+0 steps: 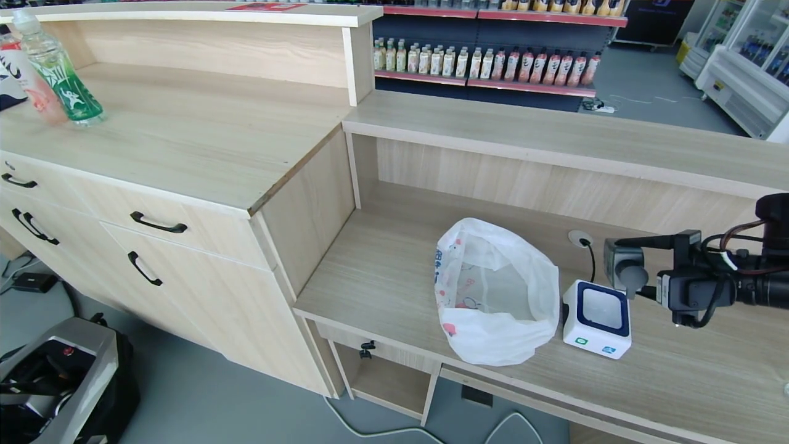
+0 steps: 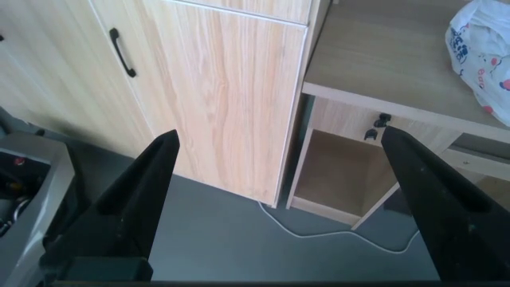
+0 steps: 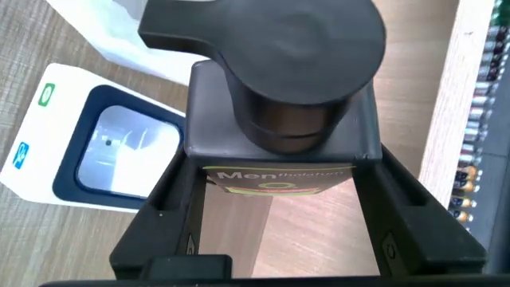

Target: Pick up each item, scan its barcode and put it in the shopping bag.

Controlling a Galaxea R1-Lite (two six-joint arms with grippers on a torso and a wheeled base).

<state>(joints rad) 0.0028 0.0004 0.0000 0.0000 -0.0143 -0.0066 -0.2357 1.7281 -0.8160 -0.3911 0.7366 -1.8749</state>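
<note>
My right gripper (image 1: 630,264) (image 3: 275,199) is shut on a grey square bottle (image 1: 621,266) (image 3: 279,119) with a dark round cap, held lying sideways just above and behind the white barcode scanner (image 1: 596,317) (image 3: 96,151). The white plastic shopping bag (image 1: 493,290) (image 2: 482,48) (image 3: 119,32) lies open on the lower counter, close to the scanner's left side. A green-labelled bottle (image 1: 58,71) and a pink one (image 1: 28,80) stand on the upper counter at the far left. My left gripper (image 2: 279,207) is open and is held up, facing the cabinet front, holding nothing.
The upper counter (image 1: 185,142) sits over drawers with black handles (image 1: 157,223). A cable runs into a grommet (image 1: 579,237) behind the scanner. The lower counter (image 1: 382,271) has bare room left of the bag. Store shelves of bottles (image 1: 487,61) stand behind.
</note>
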